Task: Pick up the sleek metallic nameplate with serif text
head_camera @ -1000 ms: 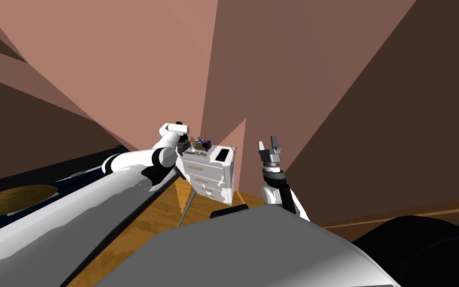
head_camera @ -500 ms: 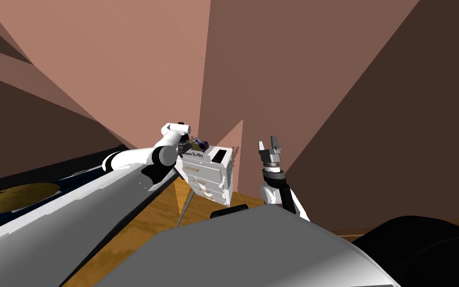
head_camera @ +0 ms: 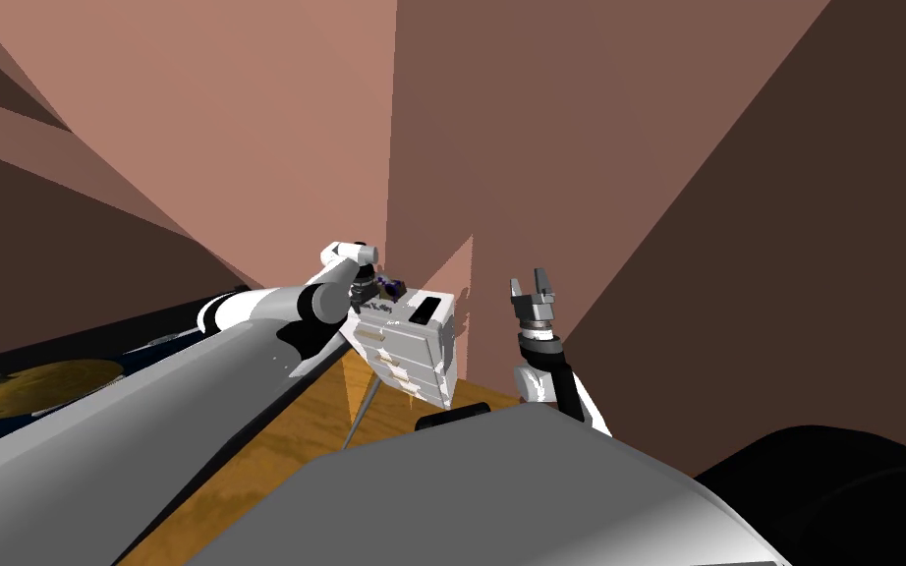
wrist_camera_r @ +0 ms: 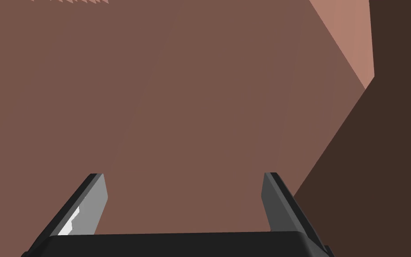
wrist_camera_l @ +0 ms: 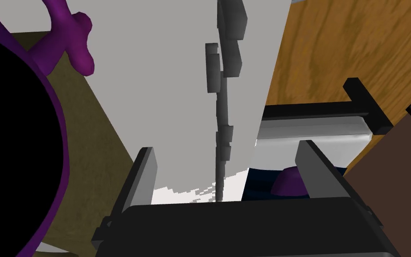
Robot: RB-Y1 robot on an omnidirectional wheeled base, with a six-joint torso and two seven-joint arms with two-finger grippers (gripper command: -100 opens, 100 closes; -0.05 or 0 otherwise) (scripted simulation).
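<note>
Mid-frame, the left gripper (wrist_camera_l: 225, 147) stands spread astride the grey nameplate (wrist_camera_l: 169, 111) with raised letters, beside a purple vessel (wrist_camera_l: 55, 147) atop the white drawer chest (head_camera: 412, 346). The right gripper (head_camera: 532, 286) is spread too.

Open left pincer (wrist_camera_l: 225, 148) straddles the grey nameplate (wrist_camera_l: 169, 98).

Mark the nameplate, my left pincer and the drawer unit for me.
nameplate (wrist_camera_l: 164, 98), left wrist view, on its flat grey face.
left pincer (wrist_camera_l: 225, 149), left wrist view, midway between its fingertips.
drawer unit (head_camera: 407, 354), head view, on its white front.
</note>
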